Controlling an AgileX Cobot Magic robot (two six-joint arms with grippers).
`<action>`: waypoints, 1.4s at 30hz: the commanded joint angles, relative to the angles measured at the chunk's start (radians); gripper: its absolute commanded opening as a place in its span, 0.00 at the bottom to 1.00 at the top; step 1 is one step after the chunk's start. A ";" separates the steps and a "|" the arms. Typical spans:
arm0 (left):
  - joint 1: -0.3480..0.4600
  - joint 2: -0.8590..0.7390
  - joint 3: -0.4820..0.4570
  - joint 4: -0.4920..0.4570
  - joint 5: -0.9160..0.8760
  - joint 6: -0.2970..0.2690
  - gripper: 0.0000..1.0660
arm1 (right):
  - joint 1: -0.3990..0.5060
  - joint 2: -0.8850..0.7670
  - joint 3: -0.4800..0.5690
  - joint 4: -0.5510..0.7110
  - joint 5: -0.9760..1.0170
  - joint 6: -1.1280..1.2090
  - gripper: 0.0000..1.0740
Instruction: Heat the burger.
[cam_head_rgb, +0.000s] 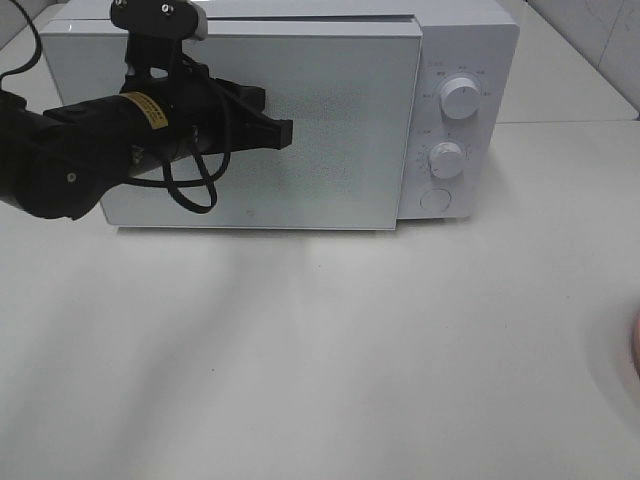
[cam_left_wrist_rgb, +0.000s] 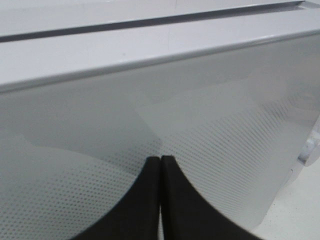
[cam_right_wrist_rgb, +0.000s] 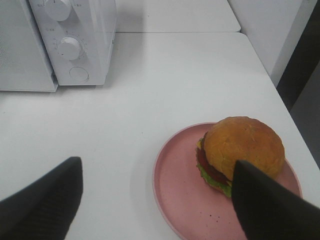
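While the burger (cam_right_wrist_rgb: 243, 148) sits on its pink plate (cam_right_wrist_rgb: 176, 185) near the desk's (cam_head_rgb: 330, 350) front right corner, the right gripper (cam_right_wrist_rgb: 155, 200) hovers above with jaws spread wide, grasping nothing. A careless descent could squash the bun or nudge the plate off the near edge. Farther back, the left gripper (cam_head_rgb: 283, 131) is clenched empty, its tips close against the microwave (cam_head_rgb: 470, 40) door (cam_head_rgb: 330, 120), which looks slightly ajar; pushing there might swing it shut rather than open it.
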 joint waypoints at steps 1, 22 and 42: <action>0.014 0.017 -0.058 -0.062 -0.041 0.001 0.00 | -0.006 -0.035 0.001 0.000 -0.011 0.002 0.69; -0.039 0.131 -0.245 -0.063 0.033 0.026 0.00 | -0.006 -0.035 0.001 0.000 -0.011 0.002 0.69; -0.186 0.077 -0.287 -0.060 0.335 0.028 0.17 | -0.006 -0.035 0.001 0.000 -0.011 0.002 0.69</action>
